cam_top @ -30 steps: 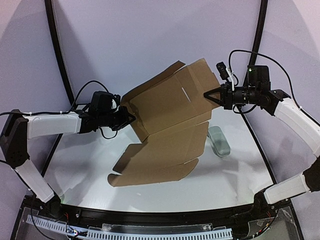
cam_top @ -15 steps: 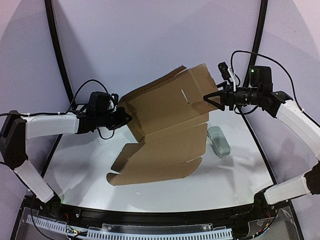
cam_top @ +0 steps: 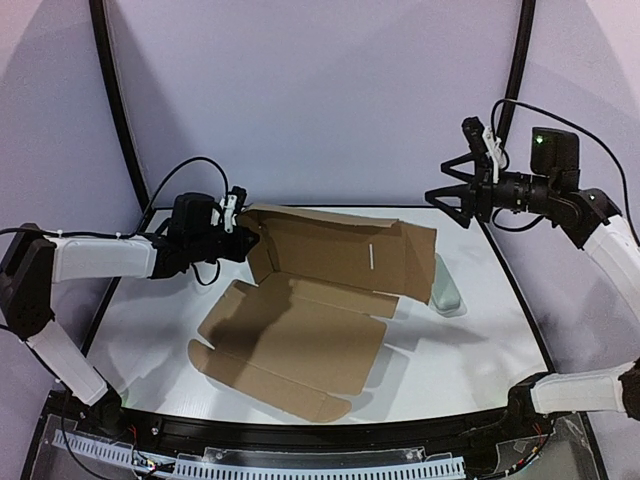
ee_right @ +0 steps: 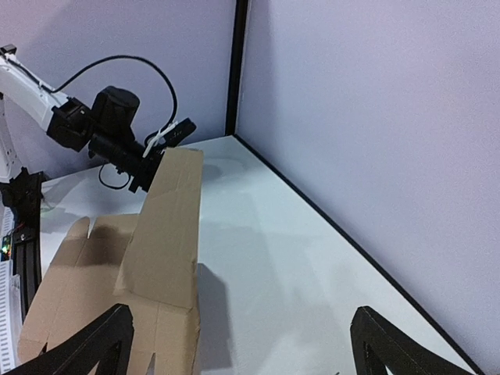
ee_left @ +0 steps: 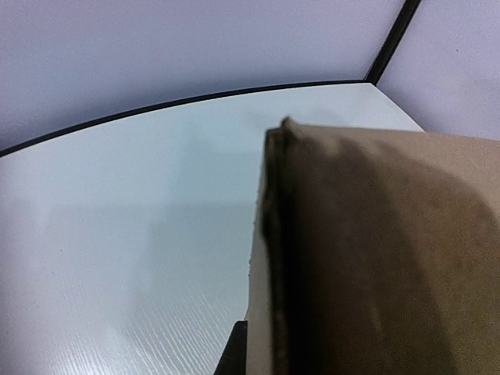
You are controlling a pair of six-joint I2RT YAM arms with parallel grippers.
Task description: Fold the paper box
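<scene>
Plain brown corrugated cardboard mailer box (cam_top: 300, 325), die-cut flaps unfolded, lies centre-left on white table (cam_top: 470, 350); rear panel tilted up. Left gripper (cam_top: 243, 232) pressed together, pinching raised panel's left corner (cardboard fills much of left wrist view). Right gripper (cam_top: 445, 193) spread wide, empty, in air over table's far right, apart from box. Small pale grey-green oblong case (cam_top: 445, 292) just beside box's right flap, partly hidden.

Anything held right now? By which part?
Left fingers pinch the cardboard box at the left end of its raised back panel; right fingers are open, holding nothing.
</scene>
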